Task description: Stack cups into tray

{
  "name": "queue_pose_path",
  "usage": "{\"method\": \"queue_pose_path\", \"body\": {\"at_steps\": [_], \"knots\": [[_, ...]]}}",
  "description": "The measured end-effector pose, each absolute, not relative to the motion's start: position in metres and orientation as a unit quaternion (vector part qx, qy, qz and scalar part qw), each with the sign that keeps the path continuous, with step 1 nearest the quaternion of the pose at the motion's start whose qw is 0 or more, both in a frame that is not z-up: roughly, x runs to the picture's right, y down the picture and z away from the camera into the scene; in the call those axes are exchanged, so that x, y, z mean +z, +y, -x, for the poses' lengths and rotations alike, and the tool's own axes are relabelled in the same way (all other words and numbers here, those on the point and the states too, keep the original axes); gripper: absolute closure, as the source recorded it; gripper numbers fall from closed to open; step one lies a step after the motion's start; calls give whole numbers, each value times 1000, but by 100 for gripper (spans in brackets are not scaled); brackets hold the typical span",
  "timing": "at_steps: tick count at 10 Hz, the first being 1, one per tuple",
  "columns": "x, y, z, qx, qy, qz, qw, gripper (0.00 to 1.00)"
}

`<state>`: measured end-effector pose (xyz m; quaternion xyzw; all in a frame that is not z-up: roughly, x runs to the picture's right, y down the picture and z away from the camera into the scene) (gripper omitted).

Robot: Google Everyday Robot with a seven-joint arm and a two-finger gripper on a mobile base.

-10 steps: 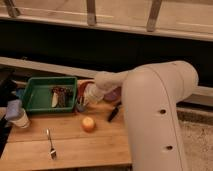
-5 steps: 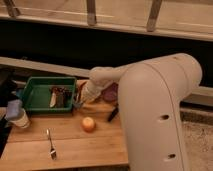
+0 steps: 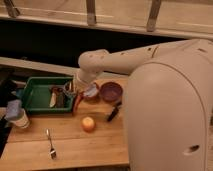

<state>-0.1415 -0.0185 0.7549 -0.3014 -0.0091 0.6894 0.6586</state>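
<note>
Wooden tabletop (image 3: 95, 142) fills the near part of the scene, with a dark ledge and pale railing posts behind it. At the far left of the wood sits the green tray (image 3: 35, 86), holding what looks like a knife and some dark items; the gripper's own fingers show just inside its right end. The white arm reaches in from the right, and its gripper (image 3: 82, 90) now hangs at the tray's right edge, having mostly risen within the last second. The fingers are clenched, and a bluish shape that I take for the blue cup (image 3: 91, 89) lies in a red bowl to their right, so it is not held. A purple bowl (image 3: 111, 92) stands just right of the gripper, with a red rim showing beneath the gripper. Nearer lie an orange (image 3: 88, 124), a dark marker (image 3: 113, 112), a fork (image 3: 50, 144) and a paper cup (image 3: 20, 119). That rise suggests a carry has only begun; moving further left over the tray appears to remain.
</note>
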Motion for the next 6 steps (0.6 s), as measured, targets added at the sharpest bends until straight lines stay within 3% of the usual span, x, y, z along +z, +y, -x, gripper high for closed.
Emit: {"method": "queue_pose_path", "body": {"at_steps": [6], "knots": [[784, -77, 256, 627, -84, 337, 697, 100]]}}
